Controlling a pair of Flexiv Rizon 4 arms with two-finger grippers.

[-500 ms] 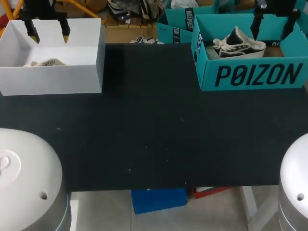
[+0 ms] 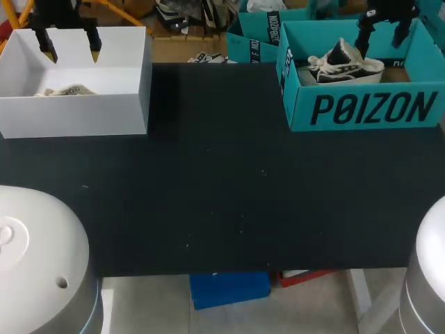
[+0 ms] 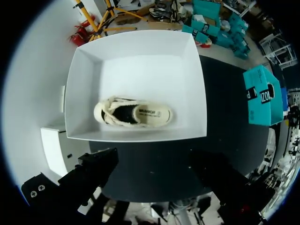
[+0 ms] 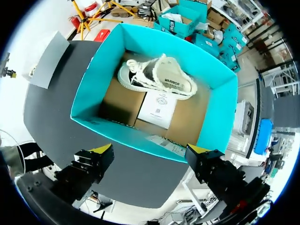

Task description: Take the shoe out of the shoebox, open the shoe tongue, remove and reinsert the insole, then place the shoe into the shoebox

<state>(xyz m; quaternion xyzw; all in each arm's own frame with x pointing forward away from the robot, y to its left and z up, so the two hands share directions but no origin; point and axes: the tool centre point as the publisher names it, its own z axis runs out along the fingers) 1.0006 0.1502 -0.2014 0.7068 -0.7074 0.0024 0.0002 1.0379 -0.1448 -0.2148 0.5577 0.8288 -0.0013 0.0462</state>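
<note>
The black table point(image 2: 222, 195) and the teal shoebox point(image 2: 361, 111) sit as they did a moment ago, with the shoe point(image 2: 344, 62) lying untouched inside the box. Our right gripper point(image 2: 382, 26), wide and empty, has shifted slightly farther back above the shoe, so we judge the grasp is only being lined up. Our left gripper point(image 2: 71, 52) hangs unmoved, wide and empty.

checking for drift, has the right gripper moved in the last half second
Yes. The right gripper has shifted leftward above the teal shoebox, away from its right wall.
</note>
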